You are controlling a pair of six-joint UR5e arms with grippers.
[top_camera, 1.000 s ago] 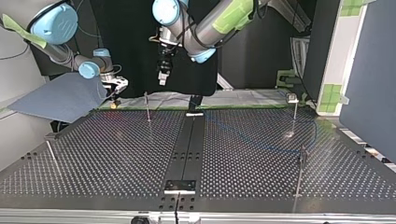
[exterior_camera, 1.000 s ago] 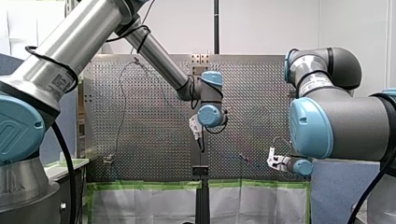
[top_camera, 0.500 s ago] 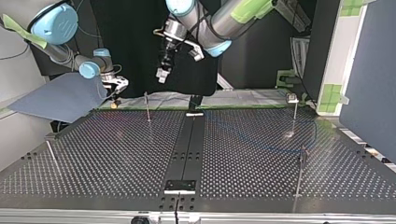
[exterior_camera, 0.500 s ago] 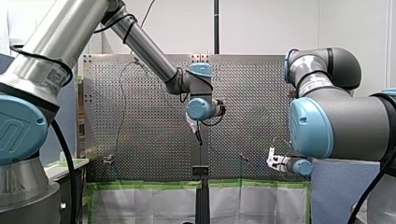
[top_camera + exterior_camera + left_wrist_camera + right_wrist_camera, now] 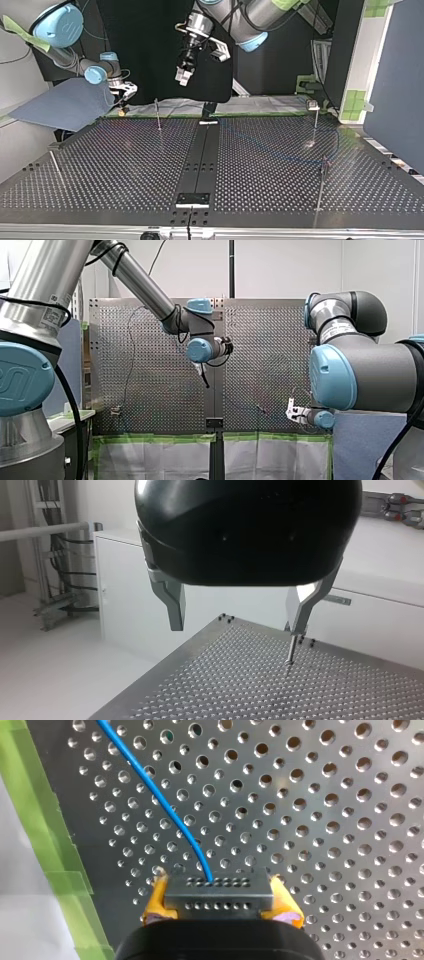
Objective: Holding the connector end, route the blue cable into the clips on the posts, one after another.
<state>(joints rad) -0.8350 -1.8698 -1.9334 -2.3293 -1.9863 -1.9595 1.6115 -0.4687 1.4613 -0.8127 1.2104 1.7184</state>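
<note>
Our right gripper [image 5: 220, 904] has its yellow pads [image 5: 156, 902] clamped on the two ends of the grey, hole-dotted connector block [image 5: 220, 887]; the thin blue cable [image 5: 160, 800] leaves the block's middle and runs ahead of the fingers over the perforated metal table [image 5: 340, 820], beside a strip of green tape [image 5: 45, 835]. Our left gripper [image 5: 236, 626], black with bare metal fingers [image 5: 172, 600], hangs above the table with its jaws wide apart; a thin metal post [image 5: 290, 652] stands just beyond the tip of one finger.
</note>
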